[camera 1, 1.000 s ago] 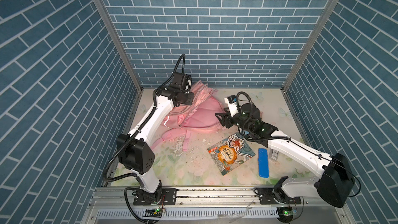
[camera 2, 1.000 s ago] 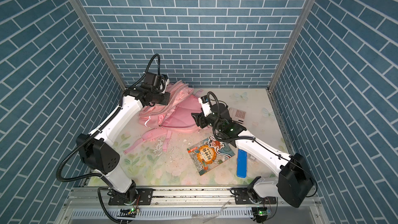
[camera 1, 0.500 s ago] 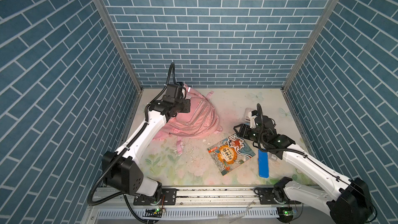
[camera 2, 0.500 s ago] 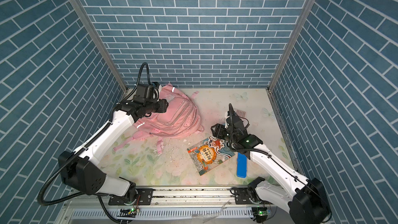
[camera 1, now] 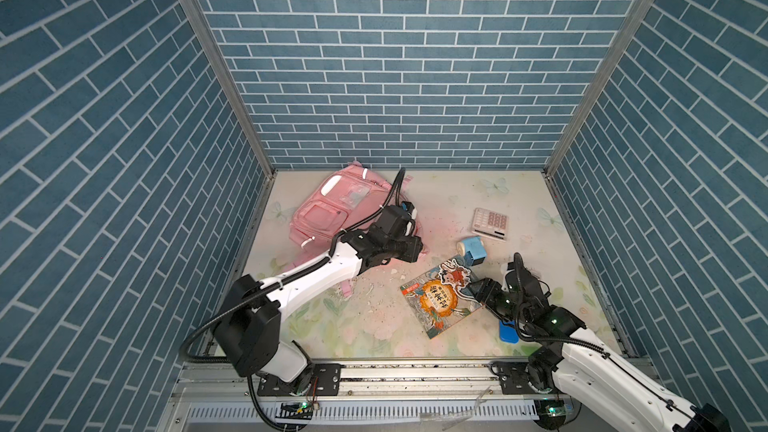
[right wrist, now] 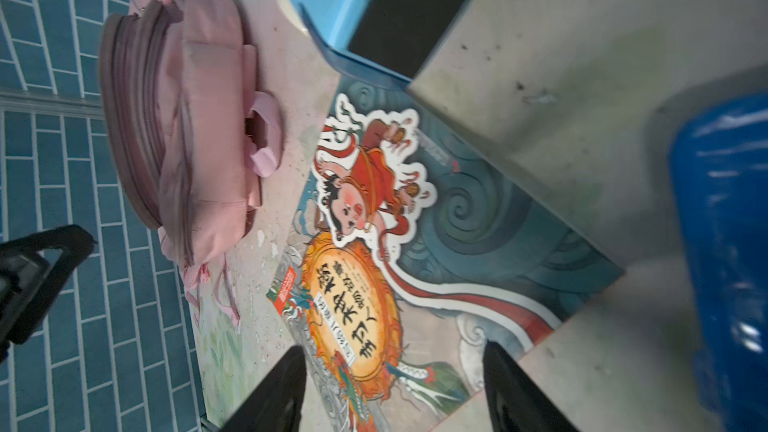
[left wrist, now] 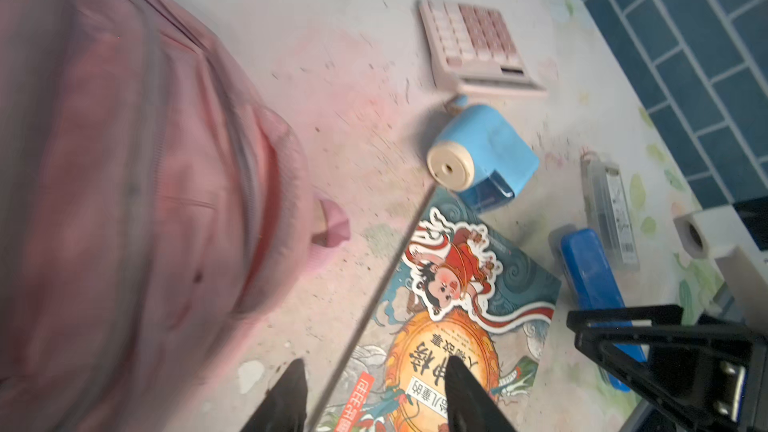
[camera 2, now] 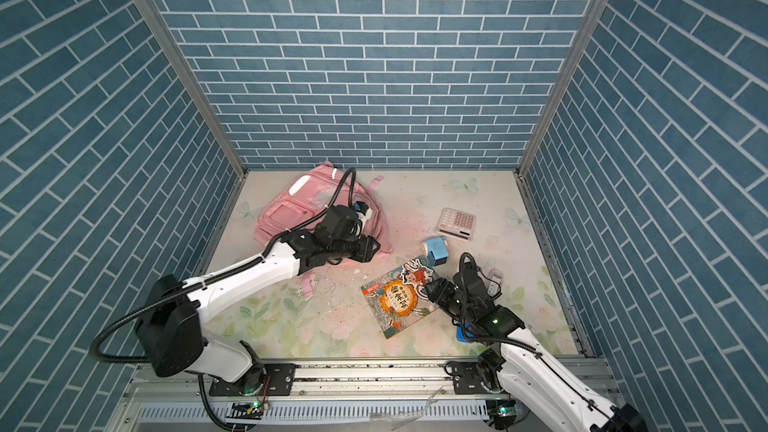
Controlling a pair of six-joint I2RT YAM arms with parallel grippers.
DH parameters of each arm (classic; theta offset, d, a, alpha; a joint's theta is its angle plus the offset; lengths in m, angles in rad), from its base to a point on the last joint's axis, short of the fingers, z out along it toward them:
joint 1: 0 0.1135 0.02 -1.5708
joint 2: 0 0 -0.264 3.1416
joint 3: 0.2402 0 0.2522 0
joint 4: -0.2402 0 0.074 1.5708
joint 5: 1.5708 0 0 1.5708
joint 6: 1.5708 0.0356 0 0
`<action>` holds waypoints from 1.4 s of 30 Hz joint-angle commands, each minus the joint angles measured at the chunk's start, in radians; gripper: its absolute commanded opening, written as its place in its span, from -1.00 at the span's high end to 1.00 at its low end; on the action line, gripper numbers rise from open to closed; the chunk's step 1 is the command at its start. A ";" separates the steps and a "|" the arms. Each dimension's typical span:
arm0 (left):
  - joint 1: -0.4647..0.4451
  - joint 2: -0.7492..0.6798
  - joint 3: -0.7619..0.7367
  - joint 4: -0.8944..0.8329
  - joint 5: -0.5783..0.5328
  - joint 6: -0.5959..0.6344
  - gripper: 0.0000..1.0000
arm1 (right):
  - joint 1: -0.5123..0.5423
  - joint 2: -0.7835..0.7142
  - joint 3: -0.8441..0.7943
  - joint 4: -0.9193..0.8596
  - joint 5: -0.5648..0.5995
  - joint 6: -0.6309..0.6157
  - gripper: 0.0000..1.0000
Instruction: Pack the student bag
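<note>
On the table (camera 1: 457, 193), the pink bag (camera 1: 328, 209) lies in the far left corner, partly under my left arm. A picture book (camera 1: 440, 299) lies near it toward the front, with a calculator (camera 1: 490, 222) and a blue sharpener (camera 1: 473, 249) beyond. My left pincer (left wrist: 374, 392) gapes empty beside the bag, and my right pincer (right wrist: 395, 392) gapes empty over the book.

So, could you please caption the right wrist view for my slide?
Open right pincer above the picture book, pink student bag lying beyond.
</note>
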 commanded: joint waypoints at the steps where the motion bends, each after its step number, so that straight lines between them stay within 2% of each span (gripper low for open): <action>1: -0.040 0.052 0.008 0.038 0.030 0.012 -0.05 | -0.021 0.008 -0.030 0.076 -0.043 0.082 -0.37; 6: -0.056 0.109 0.003 0.026 0.033 0.004 0.01 | -0.042 0.112 -0.003 0.036 -0.066 0.058 -0.39; 14: -0.061 0.221 0.040 -0.023 0.068 0.010 0.11 | -0.049 0.179 -0.041 0.119 -0.094 0.073 -0.40; 17: -0.065 0.247 0.050 -0.049 0.068 0.012 0.22 | -0.053 0.160 -0.065 0.136 -0.096 0.088 -0.40; 24: -0.065 0.330 0.093 -0.112 0.039 0.013 0.64 | -0.054 0.095 -0.124 0.259 -0.116 0.088 -0.38; 27: -0.065 0.364 0.112 -0.133 0.043 0.011 0.73 | -0.054 0.112 -0.117 0.295 -0.134 0.061 -0.39; 34: -0.062 0.411 0.121 -0.153 0.067 0.011 0.87 | -0.055 0.212 -0.117 0.434 -0.190 0.030 -0.35; 42: -0.054 0.437 0.131 -0.158 0.090 0.012 0.91 | -0.054 0.255 -0.096 0.552 -0.221 -0.014 -0.24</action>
